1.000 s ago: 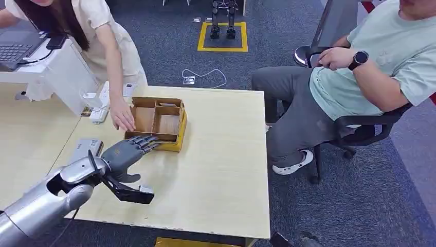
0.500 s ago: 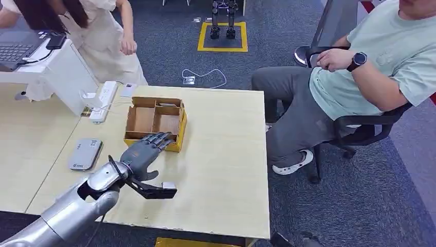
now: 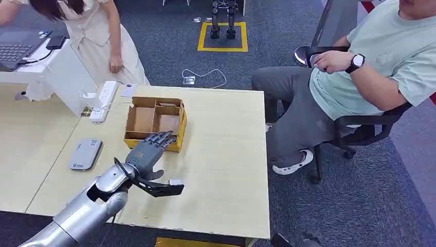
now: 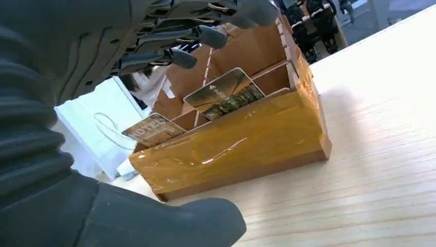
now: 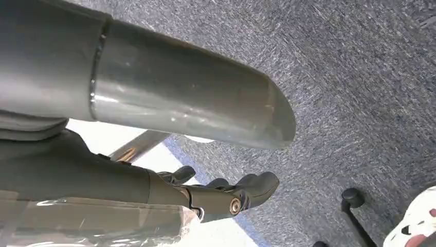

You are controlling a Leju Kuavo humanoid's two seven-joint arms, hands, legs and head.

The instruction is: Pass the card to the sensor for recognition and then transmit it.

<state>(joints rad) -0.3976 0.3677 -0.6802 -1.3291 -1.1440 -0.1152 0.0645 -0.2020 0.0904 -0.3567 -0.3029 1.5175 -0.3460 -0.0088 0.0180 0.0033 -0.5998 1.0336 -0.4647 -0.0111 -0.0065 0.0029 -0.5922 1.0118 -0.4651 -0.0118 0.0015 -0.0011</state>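
A brown cardboard box (image 3: 156,121) with yellow-taped sides stands on the pale wooden table (image 3: 226,154). In the left wrist view two cards stand upright in its near compartments, one card (image 4: 226,92) and a second card (image 4: 153,128) beside it. My left hand (image 3: 146,154) hovers at the box's near edge, its fingers (image 4: 205,36) spread just above the cards and holding nothing. The grey sensor pad (image 3: 85,153) lies flat on the table, to the left of my left hand. My right hand (image 5: 226,195) hangs over the carpet with nothing in it.
A person in white (image 3: 100,36) stands at the far left by a laptop (image 3: 15,49). A white power strip (image 3: 104,100) lies at the table's far left corner. A seated person (image 3: 360,82) on an office chair is to the right of the table.
My left hand has moved to the right along the box's near edge. The standing person's hand has left the box and drawn back.
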